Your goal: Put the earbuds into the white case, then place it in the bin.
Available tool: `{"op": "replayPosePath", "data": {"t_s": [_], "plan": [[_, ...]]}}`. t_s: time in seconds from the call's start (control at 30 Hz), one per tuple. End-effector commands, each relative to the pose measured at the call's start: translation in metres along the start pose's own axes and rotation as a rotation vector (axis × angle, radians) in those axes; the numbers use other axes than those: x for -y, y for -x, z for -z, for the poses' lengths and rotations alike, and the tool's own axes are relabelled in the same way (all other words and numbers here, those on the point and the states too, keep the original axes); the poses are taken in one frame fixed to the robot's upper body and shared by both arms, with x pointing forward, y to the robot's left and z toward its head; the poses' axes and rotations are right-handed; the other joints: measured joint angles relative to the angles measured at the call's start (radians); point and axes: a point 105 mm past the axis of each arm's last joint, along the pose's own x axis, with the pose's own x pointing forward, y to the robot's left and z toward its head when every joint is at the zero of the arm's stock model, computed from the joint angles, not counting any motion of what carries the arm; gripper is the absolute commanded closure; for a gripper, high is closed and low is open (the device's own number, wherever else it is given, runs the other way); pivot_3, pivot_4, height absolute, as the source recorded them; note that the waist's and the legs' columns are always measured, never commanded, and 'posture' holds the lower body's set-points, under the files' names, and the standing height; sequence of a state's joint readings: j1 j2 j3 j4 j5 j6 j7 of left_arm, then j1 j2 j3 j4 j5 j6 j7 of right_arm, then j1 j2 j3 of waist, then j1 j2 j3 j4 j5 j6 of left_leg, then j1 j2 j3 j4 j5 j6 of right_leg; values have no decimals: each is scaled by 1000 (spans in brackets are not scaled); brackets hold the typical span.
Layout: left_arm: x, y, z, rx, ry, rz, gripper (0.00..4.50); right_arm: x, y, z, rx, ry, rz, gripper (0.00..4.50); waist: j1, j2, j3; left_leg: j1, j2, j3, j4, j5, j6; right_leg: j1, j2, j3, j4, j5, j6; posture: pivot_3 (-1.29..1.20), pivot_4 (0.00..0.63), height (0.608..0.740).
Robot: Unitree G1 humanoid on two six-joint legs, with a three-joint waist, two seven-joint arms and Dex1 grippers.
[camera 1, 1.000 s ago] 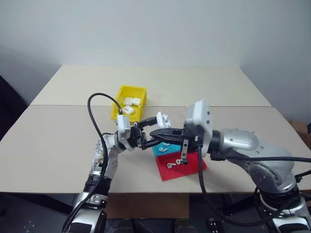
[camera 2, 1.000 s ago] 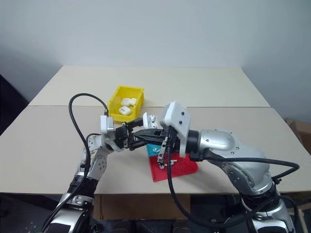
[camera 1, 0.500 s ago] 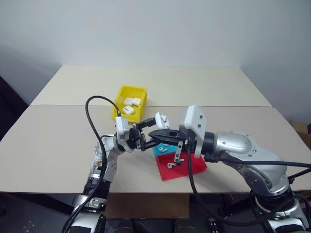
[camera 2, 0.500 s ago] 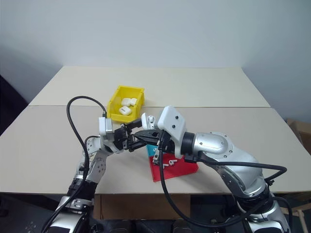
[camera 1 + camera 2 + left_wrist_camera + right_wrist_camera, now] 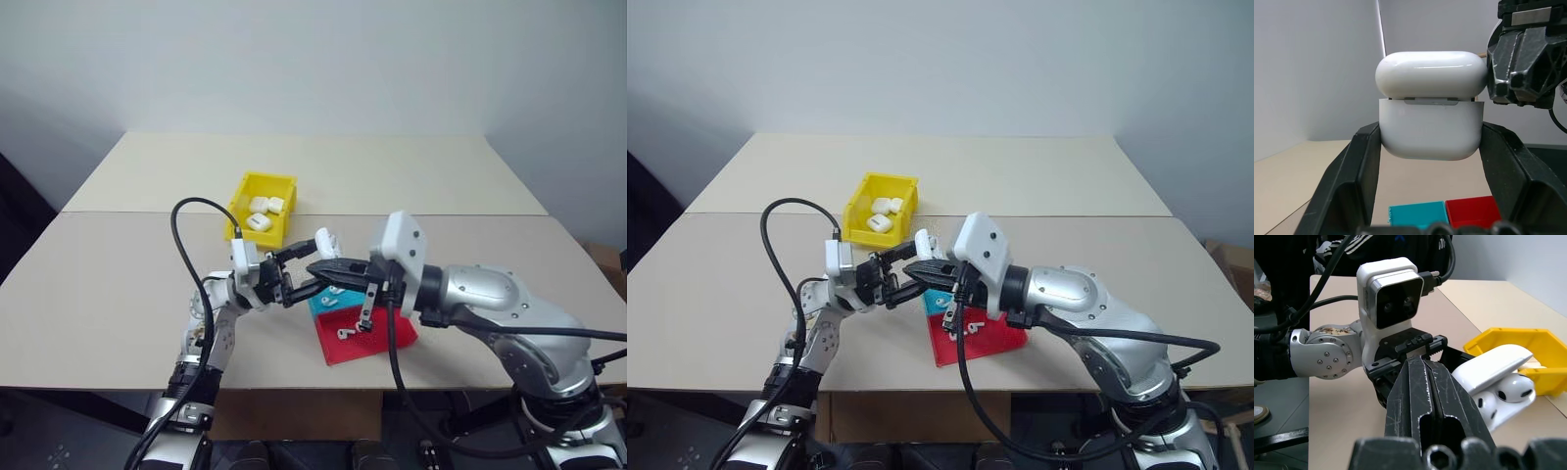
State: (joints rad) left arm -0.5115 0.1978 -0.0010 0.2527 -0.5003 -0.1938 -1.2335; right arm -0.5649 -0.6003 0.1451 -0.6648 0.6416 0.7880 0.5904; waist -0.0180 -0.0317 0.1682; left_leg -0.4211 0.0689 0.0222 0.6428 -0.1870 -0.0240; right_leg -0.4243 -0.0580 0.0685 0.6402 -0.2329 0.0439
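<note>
My left gripper [image 5: 1431, 134] is shut on the white case [image 5: 1431, 117], holding it above the table in front of me, near the trays. The case [image 5: 1498, 382] has its lid tilted open. Two earbuds [image 5: 1513, 390] sit inside it. My right gripper [image 5: 1422, 364] is shut with nothing in it. It points at the left gripper, with its tips [image 5: 313, 269] just beside and below the case [image 5: 327, 241]. The yellow bin [image 5: 266, 179] stands on the table beyond the left gripper, with three white cases in it.
A small blue tray [image 5: 321, 309] and a red tray [image 5: 382, 338] lie on the table under the grippers. Two small white earbuds lie on the red tray and two [image 5: 329, 303] on the blue one. A seam crosses the table behind the bin.
Both grippers keep their places with the case still held in the left one. The right wrist has rolled slightly.
</note>
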Motion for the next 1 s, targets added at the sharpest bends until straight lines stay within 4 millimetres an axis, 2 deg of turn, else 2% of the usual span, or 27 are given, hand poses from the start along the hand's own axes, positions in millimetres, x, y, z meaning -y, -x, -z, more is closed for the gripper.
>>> {"op": "replayPosePath", "data": {"t_s": [0.03,0.47,0.57,0.67,0.77,0.83,1.0], "plan": [[4,-6,-8,24,-31,38,1751,6,8,-15,45,61,41,4476,0,0,0,0,0,0,0,0,0,0,0,0,0,0,0,0,150,740],[8,9,-17,3,-28,46,1751,9,17,-25,70,70,58,4476,1,0,0,0,0,0,0,0,0,0,0,0,0,0,0,0,150,740],[7,10,-18,2,-30,38,1751,5,18,-32,102,88,34,4476,2,0,0,0,0,0,0,0,0,0,0,0,0,0,0,0,150,740],[4,11,-19,4,-45,20,1751,11,22,-42,153,69,57,4476,2,0,0,0,0,0,0,0,0,0,0,0,0,0,0,0,150,740],[-10,9,-26,-28,-53,-81,1751,41,30,-52,223,-25,209,4476,-2,0,0,0,0,0,0,0,0,0,0,0,0,0,0,0,150,740],[-25,5,-40,-7,-96,-179,1751,58,38,-53,231,-60,305,4476,-1,0,0,1,0,0,0,0,0,0,0,0,1,0,0,0,150,740],[-78,-10,-62,-43,-207,-524,1751,72,48,-43,204,-103,395,4476,7,0,0,0,0,-1,1,0,0,1,0,-1,0,0,1,0,150,740]]}}
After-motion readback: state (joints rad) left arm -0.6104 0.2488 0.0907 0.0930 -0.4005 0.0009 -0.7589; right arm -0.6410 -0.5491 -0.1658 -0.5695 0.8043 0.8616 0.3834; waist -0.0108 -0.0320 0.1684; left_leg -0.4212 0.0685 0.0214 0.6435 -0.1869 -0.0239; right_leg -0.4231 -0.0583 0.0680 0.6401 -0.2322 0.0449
